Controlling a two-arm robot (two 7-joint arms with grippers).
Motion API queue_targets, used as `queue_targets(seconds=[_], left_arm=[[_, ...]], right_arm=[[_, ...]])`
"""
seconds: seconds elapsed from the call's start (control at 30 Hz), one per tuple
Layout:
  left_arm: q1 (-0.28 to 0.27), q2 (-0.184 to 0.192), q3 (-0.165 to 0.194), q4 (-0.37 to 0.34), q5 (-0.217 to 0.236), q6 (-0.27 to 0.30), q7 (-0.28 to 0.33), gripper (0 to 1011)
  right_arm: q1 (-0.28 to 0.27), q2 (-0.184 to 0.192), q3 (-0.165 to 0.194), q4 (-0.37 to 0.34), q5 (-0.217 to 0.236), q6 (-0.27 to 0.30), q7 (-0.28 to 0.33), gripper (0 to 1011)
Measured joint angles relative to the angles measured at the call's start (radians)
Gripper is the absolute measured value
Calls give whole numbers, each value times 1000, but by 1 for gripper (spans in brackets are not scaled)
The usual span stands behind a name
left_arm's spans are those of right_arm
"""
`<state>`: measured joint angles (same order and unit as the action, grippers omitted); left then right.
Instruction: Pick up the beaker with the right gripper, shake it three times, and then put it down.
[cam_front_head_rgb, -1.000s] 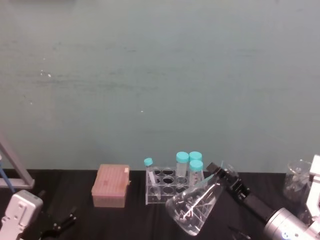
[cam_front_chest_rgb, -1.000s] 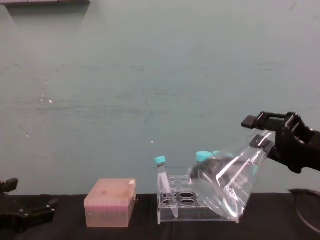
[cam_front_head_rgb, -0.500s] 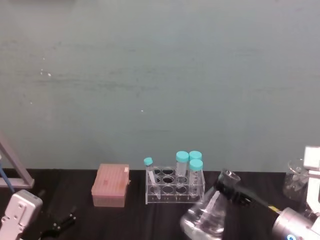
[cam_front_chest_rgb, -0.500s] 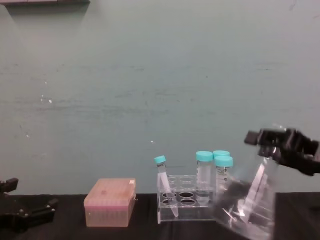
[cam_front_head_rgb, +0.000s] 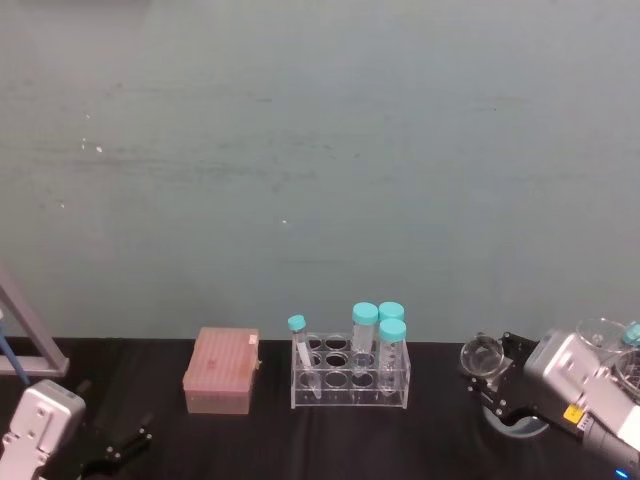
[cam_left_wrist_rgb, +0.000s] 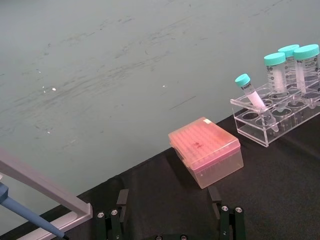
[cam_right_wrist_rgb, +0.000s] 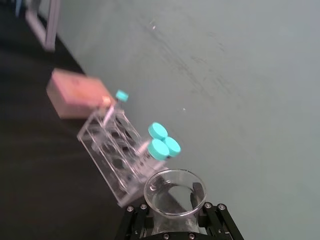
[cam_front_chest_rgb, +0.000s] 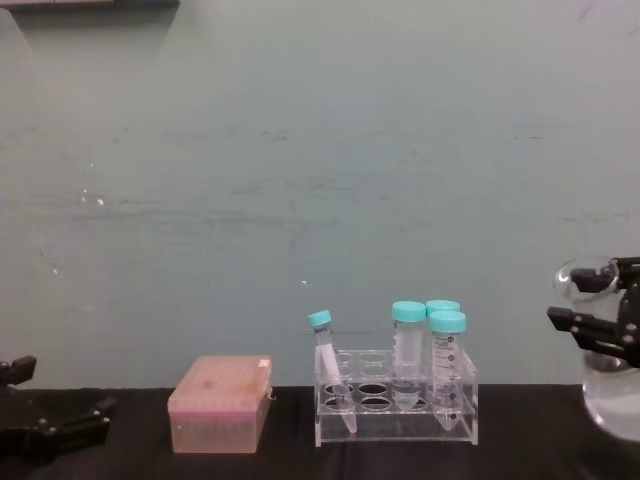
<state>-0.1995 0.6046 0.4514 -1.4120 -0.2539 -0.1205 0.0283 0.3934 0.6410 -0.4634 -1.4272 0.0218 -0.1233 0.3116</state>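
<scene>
The beaker (cam_front_head_rgb: 482, 356) is a clear glass conical flask that stands upright at the far right of the black table, right of the tube rack. My right gripper (cam_front_head_rgb: 497, 378) is shut on its neck just under the flared rim. In the chest view the beaker (cam_front_chest_rgb: 610, 396) sits at the right edge with the right gripper (cam_front_chest_rgb: 592, 330) across its neck. Whether its base touches the table I cannot tell. In the right wrist view the beaker's rim (cam_right_wrist_rgb: 175, 192) shows between the fingers (cam_right_wrist_rgb: 133, 214). My left gripper (cam_front_chest_rgb: 70, 385) rests open low at the left.
A clear rack (cam_front_head_rgb: 350, 378) with teal-capped tubes stands at the centre. Left of it is a pink tip box (cam_front_head_rgb: 222, 370). Another glass vessel (cam_front_head_rgb: 600, 335) stands behind the right arm. A metal stand (cam_front_head_rgb: 25, 335) leans at the far left.
The beaker swung from tilted in front of the rack back to upright and moved right and down with my right gripper. The left arm did not move.
</scene>
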Motion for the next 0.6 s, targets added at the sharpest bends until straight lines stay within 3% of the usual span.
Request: queue_targets(seconds=[0.1,0.2,0.37,0.5,0.53,0.6], left_arm=[[0,0,0,0,0,0,0,1000],[0,0,0,0,0,0,0,1000],[0,0,0,0,0,0,0,1000],[0,0,0,0,0,0,0,1000],[0,0,0,0,0,0,0,1000],[0,0,0,0,0,0,0,1000]], right_arm=[[8,20,-22,-1,-106,-26,-34,451],[14,32,-35,-3,-177,-41,-55,451],[17,35,-35,-3,-217,-54,-65,451],[2,12,3,-3,-123,-52,-29,451],[-11,-8,29,-4,-50,-40,0,451],[-25,-31,56,-7,37,-21,33,451]])
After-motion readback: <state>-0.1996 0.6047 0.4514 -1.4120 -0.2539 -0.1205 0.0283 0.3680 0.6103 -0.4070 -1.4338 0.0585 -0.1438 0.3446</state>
